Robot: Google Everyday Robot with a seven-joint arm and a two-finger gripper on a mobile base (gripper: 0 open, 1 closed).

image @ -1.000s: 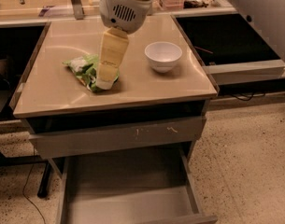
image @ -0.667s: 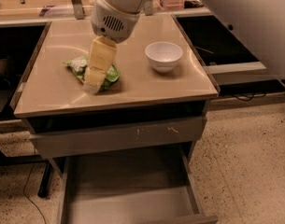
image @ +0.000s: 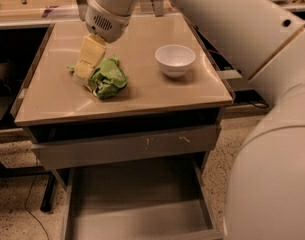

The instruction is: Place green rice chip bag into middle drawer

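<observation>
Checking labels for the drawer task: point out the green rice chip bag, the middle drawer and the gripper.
green rice chip bag [image: 111, 79]: camera view, crumpled green middle.
middle drawer [image: 137, 194]: camera view, bare flat bottom.
gripper [image: 85, 72]: camera view, tip at the bag's left edge.

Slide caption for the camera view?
Hand at the green rice chip bag on the tabletop, white bowl to the side, middle drawer open below.
</observation>
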